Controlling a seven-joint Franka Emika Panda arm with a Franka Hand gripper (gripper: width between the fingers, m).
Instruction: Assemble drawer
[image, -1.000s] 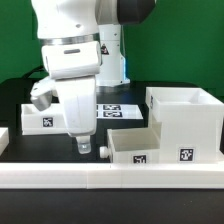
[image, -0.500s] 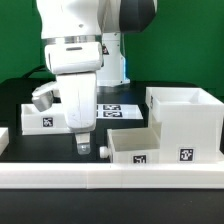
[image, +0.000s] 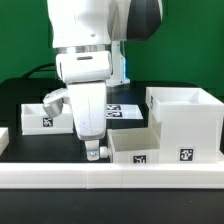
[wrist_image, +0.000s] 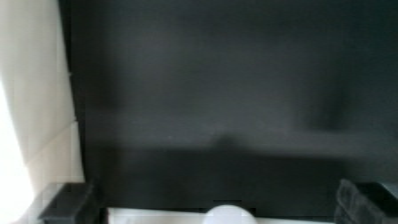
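Observation:
The drawer's tall box casing (image: 185, 122) stands at the exterior view's right, open top up. One shallow tray (image: 134, 149) sticks out from its left side, its small knob (image: 104, 150) pointing to the exterior view's left. A second tray (image: 38, 116) lies at the left, partly behind the arm. My gripper (image: 94, 152) hangs low over the black table right beside the near tray's knob end. In the wrist view my gripper (wrist_image: 222, 205) is open and empty, with the tray's white edge (wrist_image: 160, 216) and round knob (wrist_image: 228, 214) between the jaws.
A long white border rail (image: 110, 180) runs along the front and also shows in the wrist view (wrist_image: 27, 110). The marker board (image: 118, 110) lies flat behind my arm. Black table surface (wrist_image: 231, 90) stretches ahead of the jaws.
My arm has moved toward the exterior view's right, bringing the gripper from left of the near tray up to its knob end. The drawer parts have not moved.

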